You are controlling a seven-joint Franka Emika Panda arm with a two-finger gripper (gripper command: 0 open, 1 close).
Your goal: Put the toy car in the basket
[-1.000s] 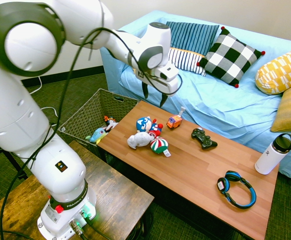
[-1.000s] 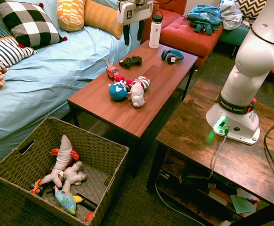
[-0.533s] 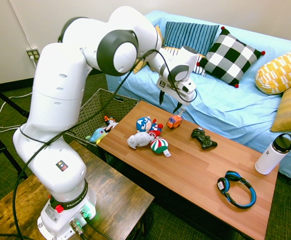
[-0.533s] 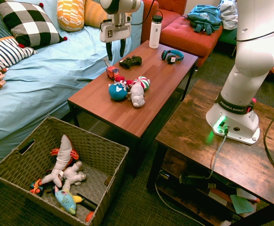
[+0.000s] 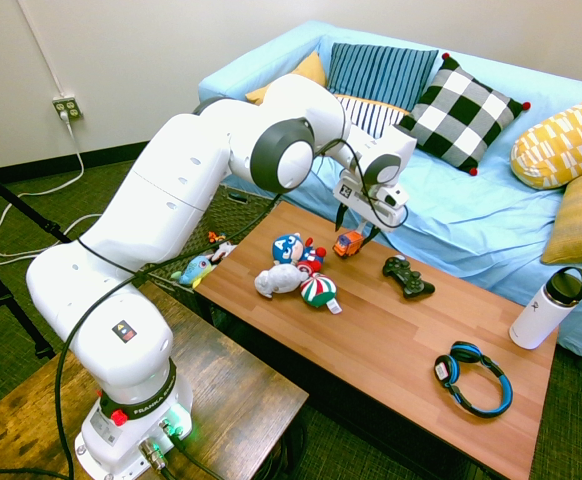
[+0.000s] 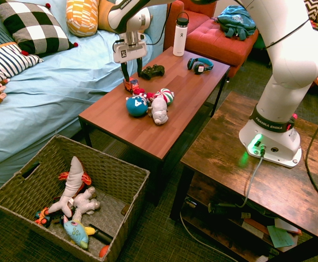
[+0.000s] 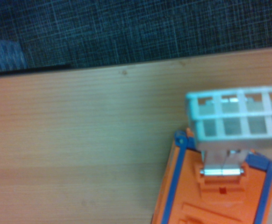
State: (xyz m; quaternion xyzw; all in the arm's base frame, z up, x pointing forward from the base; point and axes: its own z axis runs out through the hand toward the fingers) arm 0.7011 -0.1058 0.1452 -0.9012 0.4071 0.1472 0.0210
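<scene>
The end effector (image 5: 355, 228) is released, its fingers spread on either side of the orange toy car (image 5: 348, 243), which sits on the wooden surface (image 5: 441, 325) (a pale, grid-like basket (image 7: 236, 116) shows on it in the wrist view). Near the car are a plush cluster, including a Captain America plush (image 5: 287, 248), and a black game controller (image 5: 408, 277). The wicker basket (image 6: 127, 173) stands beside the surface, holding several toys (a blue fish plush (image 6: 76, 232) among them).
</scene>
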